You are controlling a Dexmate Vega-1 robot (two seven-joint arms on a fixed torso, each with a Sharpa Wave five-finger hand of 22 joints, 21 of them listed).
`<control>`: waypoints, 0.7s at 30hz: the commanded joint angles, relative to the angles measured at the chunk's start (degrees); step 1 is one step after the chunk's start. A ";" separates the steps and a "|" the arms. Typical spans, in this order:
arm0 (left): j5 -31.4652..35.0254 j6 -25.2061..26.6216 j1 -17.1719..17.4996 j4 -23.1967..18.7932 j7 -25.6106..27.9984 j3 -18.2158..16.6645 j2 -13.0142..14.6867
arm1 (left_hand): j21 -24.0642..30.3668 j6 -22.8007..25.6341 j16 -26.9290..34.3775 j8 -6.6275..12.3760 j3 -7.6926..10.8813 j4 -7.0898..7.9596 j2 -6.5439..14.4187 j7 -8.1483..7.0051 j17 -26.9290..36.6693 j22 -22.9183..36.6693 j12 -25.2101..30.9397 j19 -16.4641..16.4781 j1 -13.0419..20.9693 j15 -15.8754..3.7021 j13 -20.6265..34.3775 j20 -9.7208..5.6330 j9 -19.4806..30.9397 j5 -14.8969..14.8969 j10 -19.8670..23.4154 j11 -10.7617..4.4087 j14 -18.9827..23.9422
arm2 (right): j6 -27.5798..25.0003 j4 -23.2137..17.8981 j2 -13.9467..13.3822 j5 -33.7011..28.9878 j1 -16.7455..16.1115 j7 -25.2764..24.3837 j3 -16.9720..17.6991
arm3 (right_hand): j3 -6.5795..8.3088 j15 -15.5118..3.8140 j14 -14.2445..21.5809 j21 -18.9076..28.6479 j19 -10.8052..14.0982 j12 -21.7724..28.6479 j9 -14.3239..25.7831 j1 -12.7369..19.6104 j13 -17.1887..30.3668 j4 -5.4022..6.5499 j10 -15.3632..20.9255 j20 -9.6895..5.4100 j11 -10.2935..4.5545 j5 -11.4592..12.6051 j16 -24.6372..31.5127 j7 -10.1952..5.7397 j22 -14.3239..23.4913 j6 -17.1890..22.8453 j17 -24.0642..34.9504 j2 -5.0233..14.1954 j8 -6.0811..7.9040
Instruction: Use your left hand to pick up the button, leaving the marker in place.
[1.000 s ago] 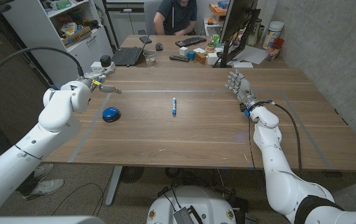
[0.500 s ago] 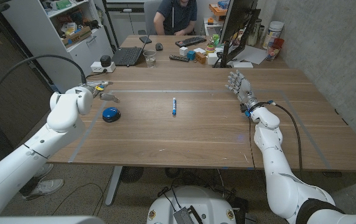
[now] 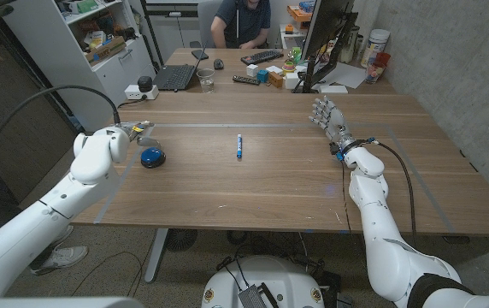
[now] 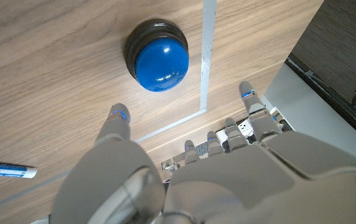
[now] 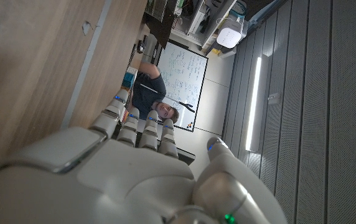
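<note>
The wooden table [image 3: 253, 184] carried two small items. Nearest the robot at about nine o'clock from the table's middle sat the round blue button on its black base [image 3: 151, 157], upright on the wood beside a strip of pale tape [image 4: 207, 56]. The left hand [image 3: 140, 132] hovered just beyond and above the button, not touching it; in the left wrist view its fingers [image 4: 118, 117] were spread apart with nothing between them, and the button [image 4: 157, 55] lay clear ahead of the fingertips. Slightly farther out, near the table's centre, lay the blue-and-white marker pen [image 3: 238, 145], well apart from the button at its three o'clock. At about two o'clock from the centre, the right hand [image 3: 328, 118] stood by the table's right side, fingers extended level toward the far edge and slightly parted, holding nothing. Beyond the far edge a second desk held a black laptop [image 3: 176, 77] and a keyboard [image 3: 262, 57], with a person in a dark top [image 3: 243, 21] seated behind it.
</note>
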 commanded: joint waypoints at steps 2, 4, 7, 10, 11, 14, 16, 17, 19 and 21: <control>-2.26 -1.32 -0.80 3.62 4.55 1.49 -1.26 | 0.50 0.10 0.78 0.42 -0.54 0.04 0.09 -0.31 0.27 0.38 0.77 1.26 0.78 -0.14 0.32 -0.22 0.25 0.34 0.90 -0.06 1.13 | 0.78 0.35 -0.37 0.15 -0.11 0.13 -0.04 | -0.28 0.12 0.19 0.35 0.16 0.47 0.32 -0.21 0.22 -0.06 0.27 0.45 0.12 0.31 0.33 -0.08 0.25 0.30 0.19 -0.07 0.54; -1.96 -1.29 -1.57 4.46 4.40 2.54 -1.32 | 0.54 0.21 0.76 0.47 -0.59 0.06 0.14 -0.31 0.27 0.38 0.79 1.44 0.83 -0.13 0.33 -0.23 0.26 0.35 0.92 -0.10 1.16 | 0.84 0.42 -0.42 0.32 -0.06 0.33 -0.01 | -0.30 0.07 0.20 0.35 0.18 0.48 0.32 -0.22 0.22 -0.05 0.28 0.50 0.18 0.31 0.33 -0.08 0.25 0.29 0.19 -0.09 0.54; -3.37 -2.01 -2.13 5.60 4.66 2.86 -1.73 | 0.58 0.31 0.73 0.52 -0.64 0.06 0.22 -0.32 0.26 0.39 0.75 1.67 0.95 -0.18 0.33 -0.23 0.27 0.36 0.76 -0.22 1.16 | 0.93 0.25 -0.52 0.06 -0.07 0.16 -0.18 | -0.36 0.07 0.19 0.36 0.20 0.49 0.32 -0.23 0.22 -0.02 0.31 0.51 0.32 0.33 0.32 -0.05 0.25 0.30 0.18 -0.14 0.54; -4.10 -2.31 -3.00 6.47 3.70 3.62 -1.71 | 0.60 0.36 0.71 0.54 -0.68 0.05 0.28 -0.32 0.25 0.39 0.78 1.84 1.06 -0.23 0.33 -0.23 0.27 0.38 0.79 -0.34 1.19 | 0.97 0.23 -0.55 -0.05 0.02 0.04 -0.30 | -0.44 0.07 0.24 0.35 0.21 0.52 0.32 -0.25 0.22 0.03 0.40 0.57 0.25 0.36 0.32 -0.09 0.25 0.32 0.16 -0.19 0.55; -3.16 -2.04 -3.16 6.55 3.94 4.37 -1.49 | 0.61 0.39 0.70 0.55 -0.70 0.05 0.32 -0.33 0.25 0.39 0.80 1.93 1.12 -0.25 0.33 -0.23 0.27 0.38 0.82 -0.32 1.22 | 0.89 0.30 -0.57 -0.05 0.08 0.07 -0.35 | -0.45 0.08 0.22 0.35 0.22 0.53 0.32 -0.25 0.22 0.03 0.42 0.57 0.23 0.36 0.31 -0.07 0.25 0.30 0.16 -0.20 0.54; -3.50 -2.18 -4.00 6.89 2.05 5.28 -1.02 | 0.66 0.46 0.70 0.58 -0.76 0.03 0.42 -0.33 0.24 0.40 0.81 2.21 1.33 -0.34 0.33 -0.23 0.28 0.40 0.81 -0.32 1.33 | 1.07 0.78 -0.65 -0.19 0.34 -0.03 -0.48 | -0.48 0.01 0.31 0.35 0.23 0.53 0.32 -0.25 0.22 0.05 0.44 0.60 0.21 0.38 0.34 -0.09 0.25 0.31 0.16 -0.22 0.54; -3.36 -2.57 -4.10 6.66 1.56 5.76 -0.50 | 0.68 0.49 0.67 0.59 -0.81 0.00 0.44 -0.33 0.23 0.40 0.81 2.39 1.47 -0.31 0.34 -0.23 0.28 0.43 0.76 -0.21 1.32 | 1.26 1.32 -0.61 0.12 0.61 0.16 -0.39 | -0.50 0.02 0.35 0.36 0.26 0.54 0.32 -0.25 0.22 0.06 0.47 0.61 0.20 0.39 0.36 -0.08 0.25 0.31 0.15 -0.23 0.54; -3.15 -2.22 -4.07 6.37 1.35 5.89 -0.46 | 0.69 0.48 0.63 0.59 -0.85 -0.02 0.41 -0.33 0.23 0.40 0.77 2.47 1.55 -0.23 0.34 -0.23 0.28 0.44 0.63 -0.07 1.27 | 1.20 1.15 -0.55 -0.20 0.53 -0.30 -0.46 | -0.51 -0.02 0.31 0.37 0.27 0.53 0.32 -0.26 0.22 0.06 0.44 0.60 0.23 0.39 0.34 -0.10 0.25 0.31 0.15 -0.23 0.54; -3.16 -2.57 -4.60 6.28 -0.37 6.37 0.21 | 0.70 0.46 0.61 0.58 -0.90 -0.06 0.36 -0.33 0.23 0.40 0.75 2.56 1.64 -0.17 0.34 -0.22 0.28 0.47 0.56 0.03 1.27 | 1.44 1.64 -0.56 0.01 0.78 -0.07 -0.44 | -0.52 -0.05 0.35 0.37 0.29 0.53 0.32 -0.26 0.22 0.07 0.44 0.62 0.21 0.40 0.35 -0.06 0.25 0.33 0.15 -0.23 0.55; -1.68 -1.47 -5.43 6.23 -2.34 7.62 0.47 | 0.71 0.38 0.55 0.55 -1.02 -0.14 0.21 -0.31 0.23 0.40 0.69 2.71 1.81 -0.06 0.35 -0.22 0.28 0.53 0.34 0.18 1.18 | 1.64 1.69 -0.50 -0.01 0.79 -0.13 -0.47 | -0.53 -0.04 0.37 0.37 0.30 0.54 0.32 -0.25 0.22 0.08 0.47 0.59 0.14 0.41 0.35 -0.07 0.25 0.34 0.14 -0.23 0.55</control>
